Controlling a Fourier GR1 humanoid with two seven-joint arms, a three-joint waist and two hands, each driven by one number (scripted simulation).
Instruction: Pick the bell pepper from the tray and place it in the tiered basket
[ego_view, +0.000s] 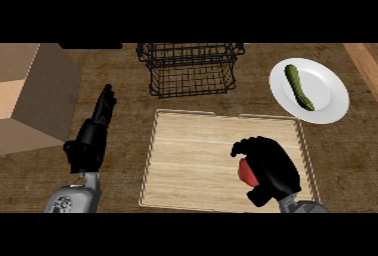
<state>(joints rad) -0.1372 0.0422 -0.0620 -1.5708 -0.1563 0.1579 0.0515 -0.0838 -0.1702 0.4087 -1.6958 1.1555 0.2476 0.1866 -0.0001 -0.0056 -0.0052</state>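
The right hand (269, 167) curls its fingers round the red, glossy bell pepper (244, 172) over the tray (192, 150).

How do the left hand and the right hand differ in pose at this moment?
The left hand has straight fingers and holds nothing; the right hand curls round the red bell pepper. The left hand is beside the tray, over the counter; the right hand is over the tray. Both are black.

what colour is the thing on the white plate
Dark green: a pickle-like vegetable lying on the plate, seen in the head view.
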